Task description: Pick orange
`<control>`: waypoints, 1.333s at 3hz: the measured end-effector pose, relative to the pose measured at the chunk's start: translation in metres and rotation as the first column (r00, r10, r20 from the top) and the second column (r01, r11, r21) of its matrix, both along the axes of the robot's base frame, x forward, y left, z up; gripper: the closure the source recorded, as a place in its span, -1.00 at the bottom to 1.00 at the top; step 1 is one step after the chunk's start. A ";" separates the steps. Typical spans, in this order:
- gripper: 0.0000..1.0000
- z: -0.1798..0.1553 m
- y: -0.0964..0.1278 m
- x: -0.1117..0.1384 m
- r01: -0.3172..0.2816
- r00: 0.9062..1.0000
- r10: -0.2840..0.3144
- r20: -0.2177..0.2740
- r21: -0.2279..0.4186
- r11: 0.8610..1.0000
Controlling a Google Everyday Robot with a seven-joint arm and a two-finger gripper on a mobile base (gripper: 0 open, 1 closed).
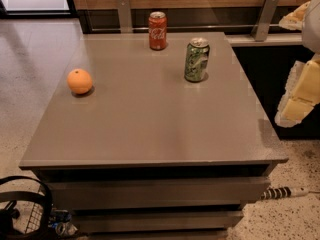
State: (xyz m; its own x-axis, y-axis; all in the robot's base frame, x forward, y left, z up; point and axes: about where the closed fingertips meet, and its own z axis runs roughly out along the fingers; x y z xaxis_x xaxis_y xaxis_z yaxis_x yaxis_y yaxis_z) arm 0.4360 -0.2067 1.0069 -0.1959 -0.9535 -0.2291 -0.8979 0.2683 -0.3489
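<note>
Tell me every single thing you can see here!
orange: one, orange, left side of the table top
cola can: one, red, upright at the back of the table
green can: one, green, upright, right of the middle
table: one, grey, middle of the view
basket: one, black wire, on the floor at bottom left
cable: one, black and white, on the floor at bottom right
gripper: one, yellow and white, at the right edge of the view, out past the table's right side, far from the orange
</note>
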 end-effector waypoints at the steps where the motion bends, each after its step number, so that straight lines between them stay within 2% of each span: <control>1: -1.00 0.000 0.000 0.000 0.000 1.000 0.000 0.000 0.000 1.000; 2: -1.00 0.002 0.004 0.003 -0.005 1.000 0.005 0.014 0.013 1.000; 3: -1.00 0.003 0.024 0.015 -0.020 0.999 0.017 0.031 0.086 0.996; 4: -1.00 -0.002 0.064 0.030 -0.040 0.999 0.031 0.041 0.229 0.973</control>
